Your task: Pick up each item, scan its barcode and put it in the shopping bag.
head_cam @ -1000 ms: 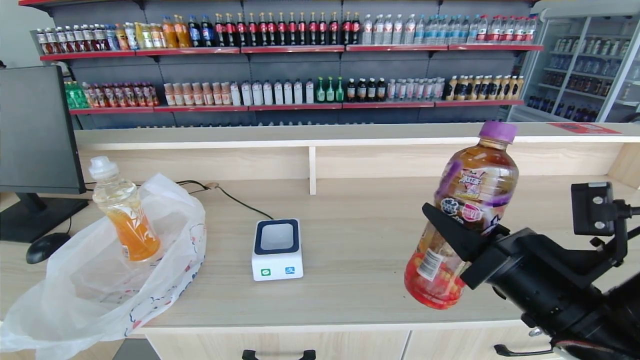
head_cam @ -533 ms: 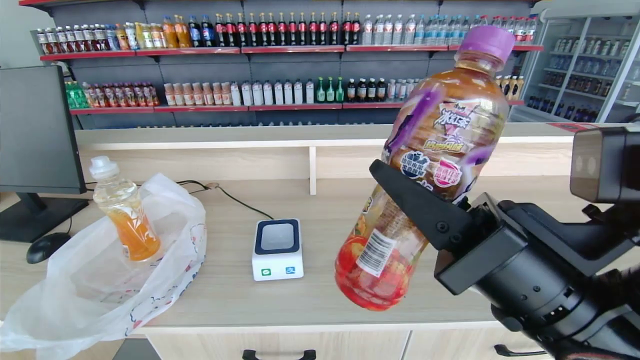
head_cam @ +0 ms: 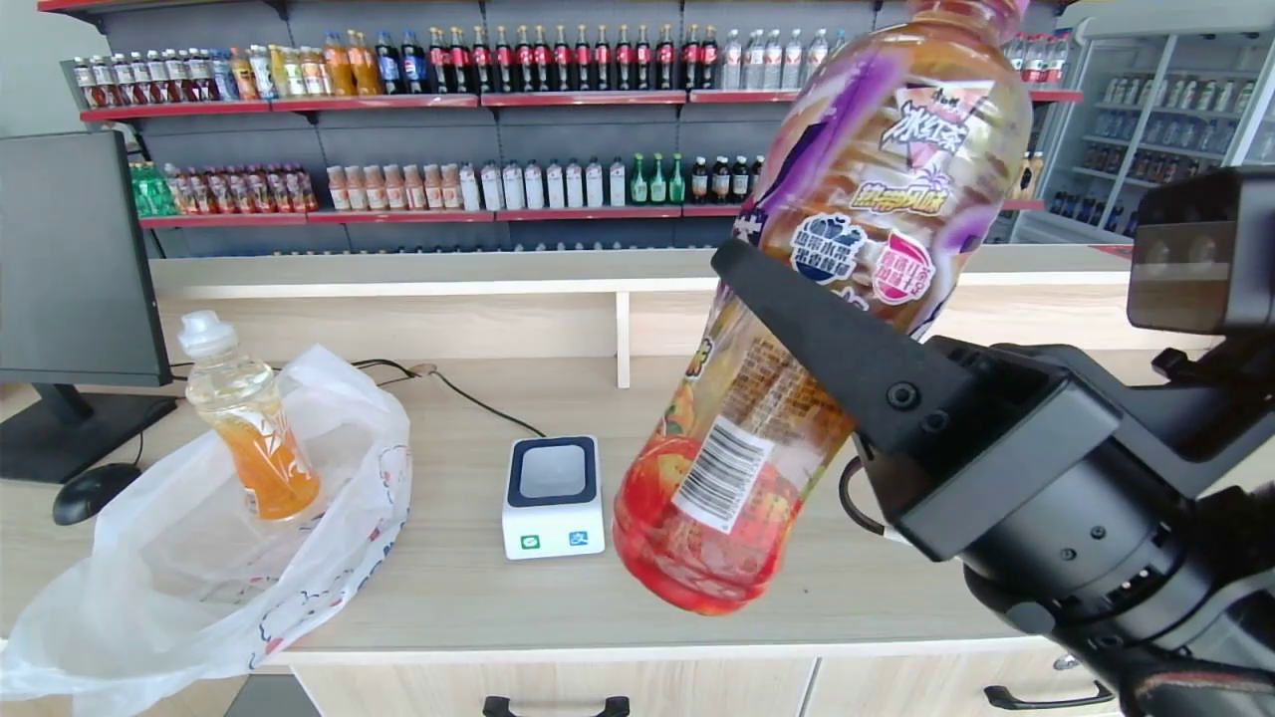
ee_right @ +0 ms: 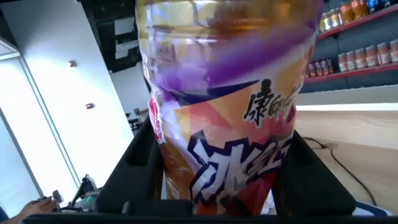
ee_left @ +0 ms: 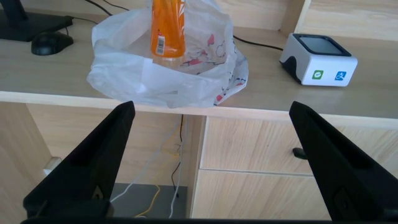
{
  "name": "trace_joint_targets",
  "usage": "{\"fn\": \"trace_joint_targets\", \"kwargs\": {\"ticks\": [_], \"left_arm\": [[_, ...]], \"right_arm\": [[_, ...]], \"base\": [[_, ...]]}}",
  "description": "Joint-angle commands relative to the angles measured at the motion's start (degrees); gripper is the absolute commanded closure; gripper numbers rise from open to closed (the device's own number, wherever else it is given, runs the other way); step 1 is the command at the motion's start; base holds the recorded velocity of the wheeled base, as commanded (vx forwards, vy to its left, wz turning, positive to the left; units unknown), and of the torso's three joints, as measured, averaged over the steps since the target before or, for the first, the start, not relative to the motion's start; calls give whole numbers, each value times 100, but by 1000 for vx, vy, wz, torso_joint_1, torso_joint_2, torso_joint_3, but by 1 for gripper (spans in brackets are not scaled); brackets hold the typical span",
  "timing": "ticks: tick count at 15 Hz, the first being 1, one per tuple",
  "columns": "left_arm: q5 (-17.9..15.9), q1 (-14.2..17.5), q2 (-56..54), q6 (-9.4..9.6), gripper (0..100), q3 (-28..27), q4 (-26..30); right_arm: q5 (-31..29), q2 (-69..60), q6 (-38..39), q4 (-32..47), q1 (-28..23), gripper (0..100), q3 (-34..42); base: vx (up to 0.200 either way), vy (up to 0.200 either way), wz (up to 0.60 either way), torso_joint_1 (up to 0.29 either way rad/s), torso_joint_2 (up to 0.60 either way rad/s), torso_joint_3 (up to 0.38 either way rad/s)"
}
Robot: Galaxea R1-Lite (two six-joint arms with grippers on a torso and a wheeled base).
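Bottle [head_cam: 757, 398] in right pincer [head_cam: 835, 287] tilts, cap upper right.

Head: high, facing forward-down across counter [head_cam: 478, 607].
Left wrist: low, outside counter's front edge, facing it.
Right wrist: tight against bottle [ee_right: 224, 93].
Shared: head and left wrist show scanner [head_cam: 553, 495], shopping bag [head_cam: 329, 478].

Bright, even light — soft shadows

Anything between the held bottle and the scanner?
Nothing visible. The right gripper holds the bottle tilted, right of the scanner; only bare counter lies between. The shopping bag sits on the scanner's far side.
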Motion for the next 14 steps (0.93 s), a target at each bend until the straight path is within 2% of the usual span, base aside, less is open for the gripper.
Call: {"fn": "trace_joint_targets", "kwargs": {"ticks": [1, 4, 14], "left_arm": [[0, 0, -2, -2, 0, 0, -1], [0, 0, -2, -2, 0, 0, -1], [0, 0, -2, -2, 0, 0, -1]], "right_arm": [[233, -180, 85, -6, 20, 100, 29], [707, -268, 128, -6, 11, 100, 178], [716, -233, 348, -6, 20, 100, 327]], "base": [[0, 0, 0, 0, 0, 0], [0, 0, 0, 0, 0, 0], [0, 0, 0, 0, 0, 0]]}}
